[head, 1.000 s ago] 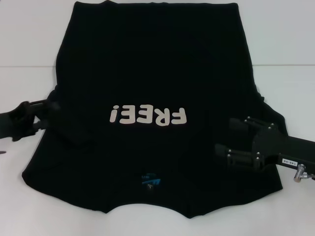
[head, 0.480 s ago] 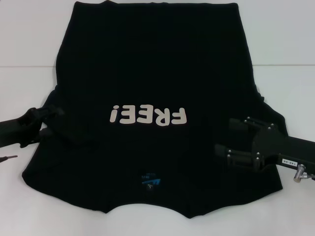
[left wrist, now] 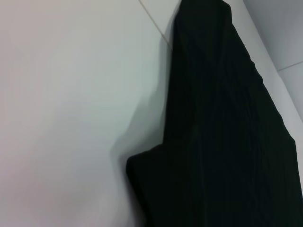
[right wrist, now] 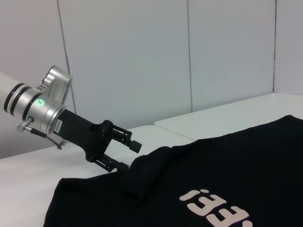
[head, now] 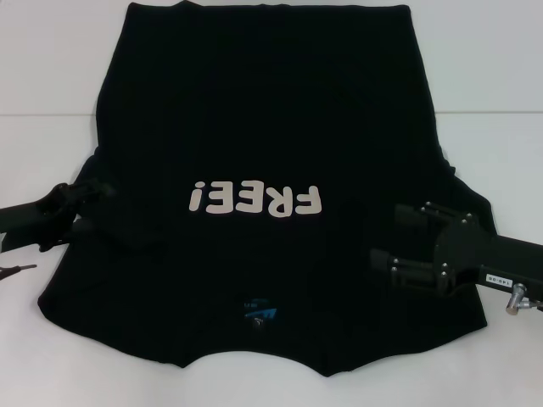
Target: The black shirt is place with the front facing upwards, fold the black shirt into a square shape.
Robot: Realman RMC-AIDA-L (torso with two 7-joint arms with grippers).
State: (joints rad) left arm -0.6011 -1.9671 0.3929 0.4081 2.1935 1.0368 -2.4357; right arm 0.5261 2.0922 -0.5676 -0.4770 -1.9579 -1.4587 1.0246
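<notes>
Two grippers at the edges of a black shirt spread flat on a white table

The left gripper sits at the shirt's left edge, its fingers parted around a raised fold of the sleeve. The black shirt lies front up across the white table, "FREE!" lettering mid-chest, blue neck label nearest the robot. The right gripper rests over the right sleeve area, its fingers spread, gripping nothing

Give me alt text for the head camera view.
A black shirt with white "FREE!" lettering lies flat on a white table, collar nearest the robot. The open left gripper is at its left sleeve; the open right gripper hovers over its right side.
</notes>
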